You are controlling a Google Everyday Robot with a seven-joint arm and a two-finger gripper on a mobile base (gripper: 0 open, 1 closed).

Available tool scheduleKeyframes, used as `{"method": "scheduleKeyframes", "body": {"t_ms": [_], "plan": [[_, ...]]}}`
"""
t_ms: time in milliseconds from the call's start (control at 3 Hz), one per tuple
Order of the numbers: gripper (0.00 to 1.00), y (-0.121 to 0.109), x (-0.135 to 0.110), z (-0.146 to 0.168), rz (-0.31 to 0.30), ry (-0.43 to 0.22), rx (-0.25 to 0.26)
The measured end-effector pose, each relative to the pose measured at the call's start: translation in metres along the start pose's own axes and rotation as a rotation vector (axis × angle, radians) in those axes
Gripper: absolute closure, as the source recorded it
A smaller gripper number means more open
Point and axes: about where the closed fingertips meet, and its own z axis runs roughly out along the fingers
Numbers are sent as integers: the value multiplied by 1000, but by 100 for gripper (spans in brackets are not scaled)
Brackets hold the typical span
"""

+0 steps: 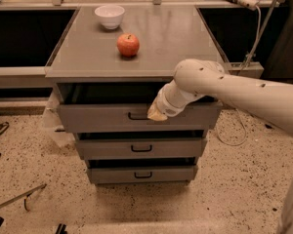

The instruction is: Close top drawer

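The top drawer [97, 117] is a wide grey metal drawer standing a little way out of the cabinet, with a dark gap behind its front panel. Its small black bar handle [136, 116] sits at the centre of the panel. My gripper [156, 113] is at the end of the white arm that reaches in from the right. It rests against the front panel just right of the handle.
A red apple [128, 45] and a white bowl [110, 16] stand on the cabinet top [176, 38]. Two narrower drawers [141, 148] sit below. A cable [234, 135] lies on the speckled floor at the right, and a tool [17, 198] at the lower left.
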Motion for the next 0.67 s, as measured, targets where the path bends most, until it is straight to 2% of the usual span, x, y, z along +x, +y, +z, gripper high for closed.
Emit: {"method": "scheduleKeyframes", "body": {"t_ms": [667], "plan": [[100, -20, 0, 6, 11, 7, 45]]}}
